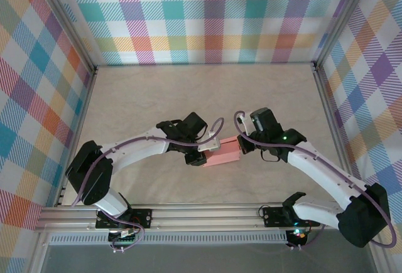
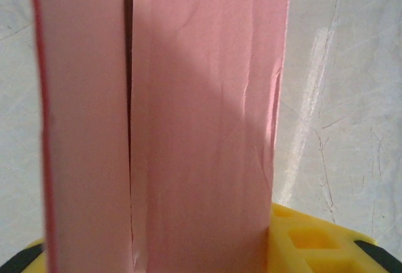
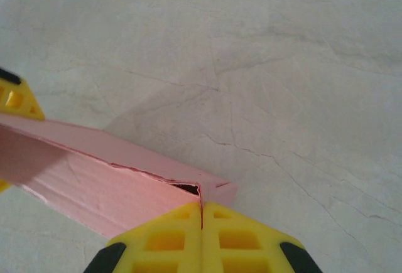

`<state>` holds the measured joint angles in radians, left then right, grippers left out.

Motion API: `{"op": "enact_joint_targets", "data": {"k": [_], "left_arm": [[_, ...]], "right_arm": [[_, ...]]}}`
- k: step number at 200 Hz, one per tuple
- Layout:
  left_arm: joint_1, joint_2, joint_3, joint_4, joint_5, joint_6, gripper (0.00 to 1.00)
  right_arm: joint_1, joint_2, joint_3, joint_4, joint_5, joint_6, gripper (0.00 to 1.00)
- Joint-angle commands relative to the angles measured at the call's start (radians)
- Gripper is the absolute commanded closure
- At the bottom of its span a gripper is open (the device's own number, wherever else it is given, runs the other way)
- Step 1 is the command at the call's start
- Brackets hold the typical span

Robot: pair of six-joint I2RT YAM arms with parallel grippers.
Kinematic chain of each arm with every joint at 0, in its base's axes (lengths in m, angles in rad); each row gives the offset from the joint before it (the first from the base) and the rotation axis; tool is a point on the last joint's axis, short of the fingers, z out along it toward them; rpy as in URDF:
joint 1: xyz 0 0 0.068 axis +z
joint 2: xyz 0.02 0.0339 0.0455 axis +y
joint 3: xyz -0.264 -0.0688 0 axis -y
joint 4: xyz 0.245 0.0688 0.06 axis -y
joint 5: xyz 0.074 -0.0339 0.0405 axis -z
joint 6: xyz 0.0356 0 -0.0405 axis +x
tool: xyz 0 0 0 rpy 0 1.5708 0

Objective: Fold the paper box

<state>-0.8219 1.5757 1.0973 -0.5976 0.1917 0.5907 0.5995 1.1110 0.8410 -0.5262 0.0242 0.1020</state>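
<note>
Here, the pale marbled worktop (image 1: 188,91) is carrying the whole job. The left arm (image 1: 125,154) and right arm (image 1: 326,172) are reaching in from its near edge and meeting about midway between its left and right edges, nearer the near edge than the far one. Between them the paper box (image 1: 221,153) is sitting as a shallow salmon-pink sleeve, its long axis running left to right. I cannot tell whether it is resting on the worktop or hanging just above it.

The left gripper (image 1: 201,154) is standing partly open around the box's left end. In its wrist view its yellow fingers (image 2: 311,241) are flanking the card on both sides, so it is gripping the box across its width. The right gripper (image 3: 201,238) is pressing fully closed at the box's other end, seemingly pinching a thin edge of card.

A long seam (image 2: 129,128) is gaping slightly along the broad face, and the end corner (image 3: 200,188) is showing a small dark gap. To my eye, the step in hand is closing that end. The left gripper should be holding firm without crushing the thin walls, while the right is working the pinched edge squarely along its crease, slowly, so the card is tucking in rather than buckling or tearing.
</note>
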Motion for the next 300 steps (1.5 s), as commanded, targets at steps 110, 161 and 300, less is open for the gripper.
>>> {"op": "enact_joint_targets", "data": {"k": [110, 161, 300], "left_arm": [[0.007, 0.079, 0.085, -0.095, -0.041, -0.063, 0.6], [0.007, 0.08, 0.085, -0.094, -0.044, -0.072, 0.6], [-0.015, 0.026, 0.079, -0.068, -0.065, -0.087, 0.37]], "right_arm": [[0.125, -0.039, -0.043, 0.014, 0.27, 0.347, 1.0], [0.153, -0.053, -0.108, 0.069, 0.285, 0.328, 1.0], [0.168, -0.143, -0.24, 0.205, 0.294, 0.211, 1.0]]}}
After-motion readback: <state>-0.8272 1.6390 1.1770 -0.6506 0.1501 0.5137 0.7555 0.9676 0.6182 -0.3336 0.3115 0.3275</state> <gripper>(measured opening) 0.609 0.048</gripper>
